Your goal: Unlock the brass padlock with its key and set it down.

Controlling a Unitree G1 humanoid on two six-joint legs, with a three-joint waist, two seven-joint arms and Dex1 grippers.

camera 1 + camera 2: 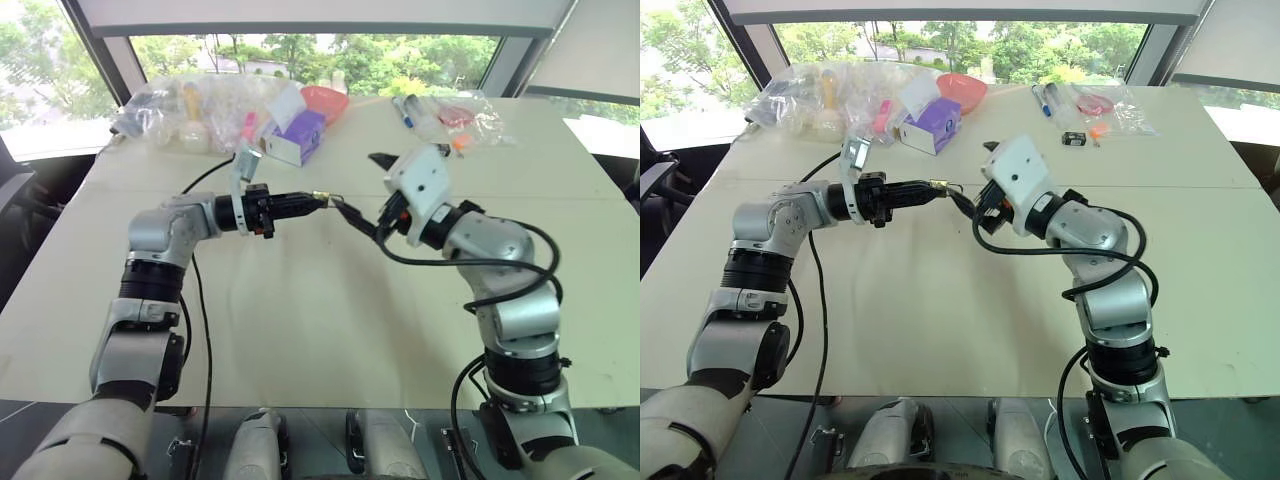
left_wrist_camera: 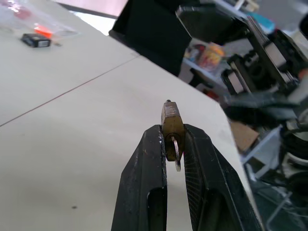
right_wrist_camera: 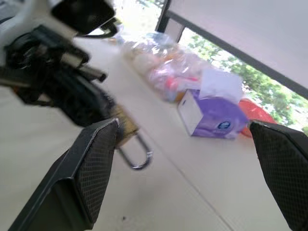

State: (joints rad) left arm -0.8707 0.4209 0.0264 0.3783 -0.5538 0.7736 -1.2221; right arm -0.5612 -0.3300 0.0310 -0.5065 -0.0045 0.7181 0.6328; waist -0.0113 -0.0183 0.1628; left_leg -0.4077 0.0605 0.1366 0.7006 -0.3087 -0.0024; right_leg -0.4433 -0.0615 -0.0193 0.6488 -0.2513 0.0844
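My left gripper (image 1: 318,200) is shut on the brass padlock (image 2: 172,118), a tiny yellow-brown body pinched at the fingertips above the table's middle. A thin silvery key (image 2: 176,155) pokes out of the lock back between the fingers. In the right wrist view the padlock's silvery shackle (image 3: 137,155) loops out from the body. My right gripper (image 1: 365,190) hangs just to the right of the lock, open, its fingers spread wide with the lock's shackle just at their tips.
At the table's far side lie a purple tissue box (image 1: 297,136), a red bowl (image 1: 325,100), clear plastic bags (image 1: 190,105) of items and a small black-and-white object (image 1: 1073,139). A black cable (image 1: 205,300) trails across the cream table (image 1: 300,320).
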